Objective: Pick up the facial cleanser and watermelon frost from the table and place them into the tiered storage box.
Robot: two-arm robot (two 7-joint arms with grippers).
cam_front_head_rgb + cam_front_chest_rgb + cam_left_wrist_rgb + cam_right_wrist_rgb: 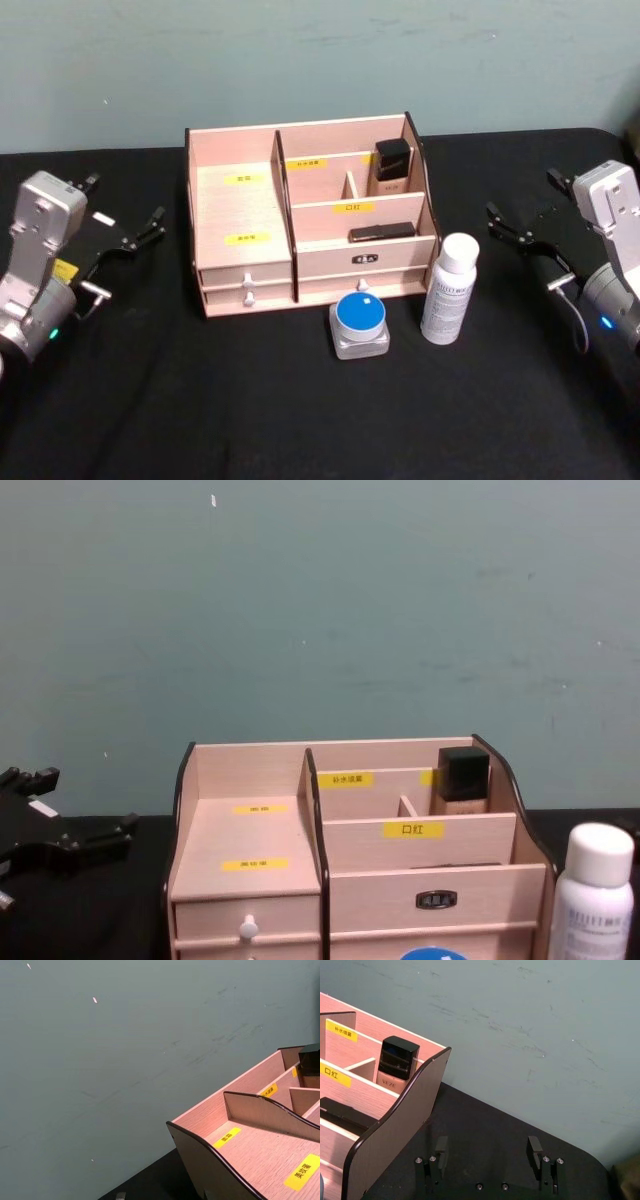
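Here, the tiered storage box (240, 215) stood central; before it stood the facial cleanser (448, 290), probably light, slick, best pinched mid-body, and the squat watermelon frost (359, 325). Left gripper (128, 200) and right gripper (522, 205) flanked them, both spread wide.

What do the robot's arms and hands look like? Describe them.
Both arms are silver-grey boxy housings on rounded wrists: the left arm bears a yellow sticker, the right arm a thin looped cable. The left hand and right hand are slim black two-pronged claws.
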